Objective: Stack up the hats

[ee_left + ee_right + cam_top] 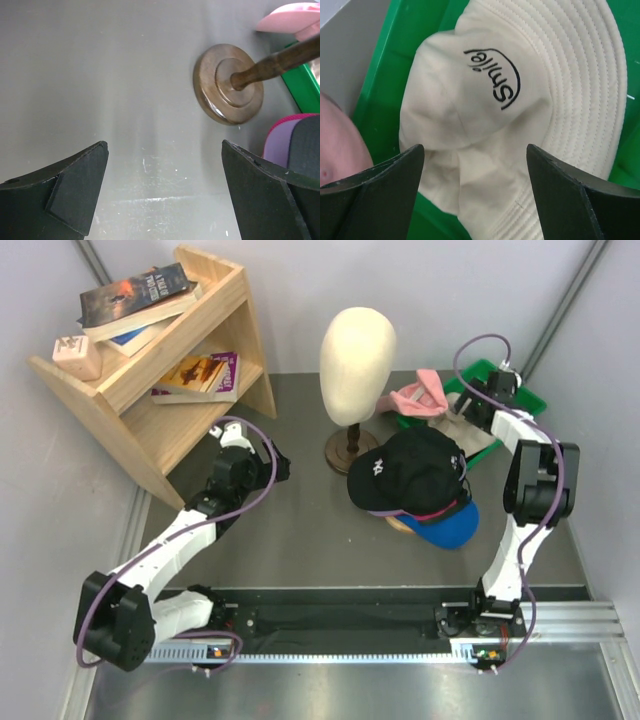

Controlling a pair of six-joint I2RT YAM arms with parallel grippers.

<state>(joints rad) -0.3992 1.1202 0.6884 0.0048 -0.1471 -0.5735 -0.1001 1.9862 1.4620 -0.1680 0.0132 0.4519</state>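
A stack of caps sits mid-table: the black cap with a white logo on top, a magenta edge and the blue cap beneath. The left wrist view shows the stack's lavender and magenta rim. A light pink cap lies by the green bin. The cream bucket hat, with "Smile" stitched on it, lies in the bin. My right gripper hangs open just above its crown, holding nothing. My left gripper is open and empty over bare table, left of the stack.
The cream mannequin head stands on a wooden stand with a round base behind the stack. A wooden shelf with books fills the far left corner. Grey walls close the back and sides.
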